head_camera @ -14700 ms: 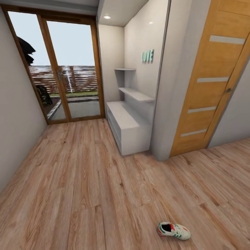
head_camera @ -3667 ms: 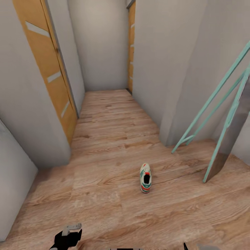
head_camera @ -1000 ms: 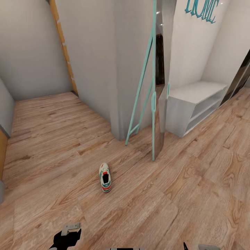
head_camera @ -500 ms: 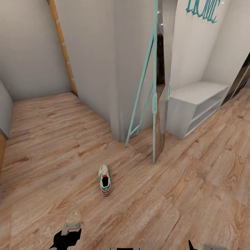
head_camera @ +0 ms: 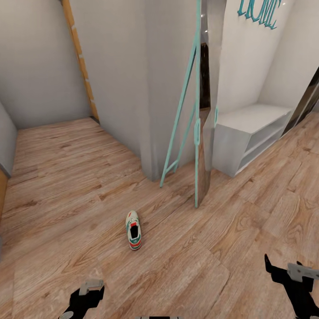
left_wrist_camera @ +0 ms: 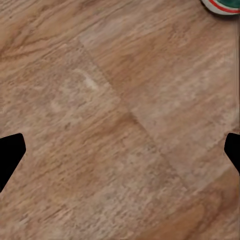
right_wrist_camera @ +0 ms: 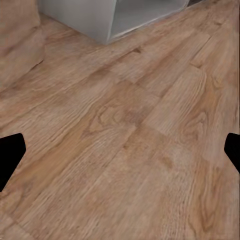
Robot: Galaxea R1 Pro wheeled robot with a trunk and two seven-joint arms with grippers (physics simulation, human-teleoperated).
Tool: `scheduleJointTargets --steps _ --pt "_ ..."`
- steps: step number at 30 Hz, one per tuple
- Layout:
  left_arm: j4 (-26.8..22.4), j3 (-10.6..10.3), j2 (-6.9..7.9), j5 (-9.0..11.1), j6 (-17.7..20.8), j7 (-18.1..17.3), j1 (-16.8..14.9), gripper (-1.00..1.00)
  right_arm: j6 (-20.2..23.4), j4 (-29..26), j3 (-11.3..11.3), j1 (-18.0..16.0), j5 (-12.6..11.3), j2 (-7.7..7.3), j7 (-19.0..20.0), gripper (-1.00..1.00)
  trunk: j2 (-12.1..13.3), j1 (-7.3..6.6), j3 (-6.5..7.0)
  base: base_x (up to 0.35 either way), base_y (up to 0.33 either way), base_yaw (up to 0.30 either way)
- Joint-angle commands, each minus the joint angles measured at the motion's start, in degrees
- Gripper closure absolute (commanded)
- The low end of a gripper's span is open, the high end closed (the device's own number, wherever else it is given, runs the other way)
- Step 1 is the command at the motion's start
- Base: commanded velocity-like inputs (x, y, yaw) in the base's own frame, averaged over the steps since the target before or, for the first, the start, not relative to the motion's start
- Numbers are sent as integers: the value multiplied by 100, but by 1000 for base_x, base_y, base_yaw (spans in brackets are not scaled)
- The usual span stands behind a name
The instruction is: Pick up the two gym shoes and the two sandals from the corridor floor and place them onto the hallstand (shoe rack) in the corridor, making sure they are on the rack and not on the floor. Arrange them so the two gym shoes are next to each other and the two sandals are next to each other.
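Wood-plank corridor floor point(head_camera: 66, 186), one gym shoe point(head_camera: 134, 230) on it.
Hallstand point(head_camera: 248, 137) and leaning mirror point(head_camera: 201, 133) stand far right.

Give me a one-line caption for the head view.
One gym shoe lies on the corridor floor, near the leaning mirror and hallstand.

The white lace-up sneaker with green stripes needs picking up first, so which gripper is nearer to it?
Left. The left gripper hangs just before the sneaker; the right gripper is farther off to its right.

one gym shoe point(head_camera: 134, 231), one hallstand point(head_camera: 248, 135), one leaning mirror point(head_camera: 201, 110), two grippers
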Motion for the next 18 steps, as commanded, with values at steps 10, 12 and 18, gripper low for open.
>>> scheduleJointTargets --steps 10,12,18 --pt "-335 1 -31 18 10 44 -98 -100 1540 -1391 -45 -1 19 -171 1075 -100 -1 -1 -5 214 -18 0" --pt "-336 -4 -58 13 2 43 -109 -100 1564 -1401 -44 -1 21 -192 1136 -100 -1 -1 -5 200 -51 0" --pt "-335 -7 -59 11 -6 44 -106 -100 1570 -1418 -48 -1 24 -199 1151 -100 -1 -1 -5 49 -13 0"
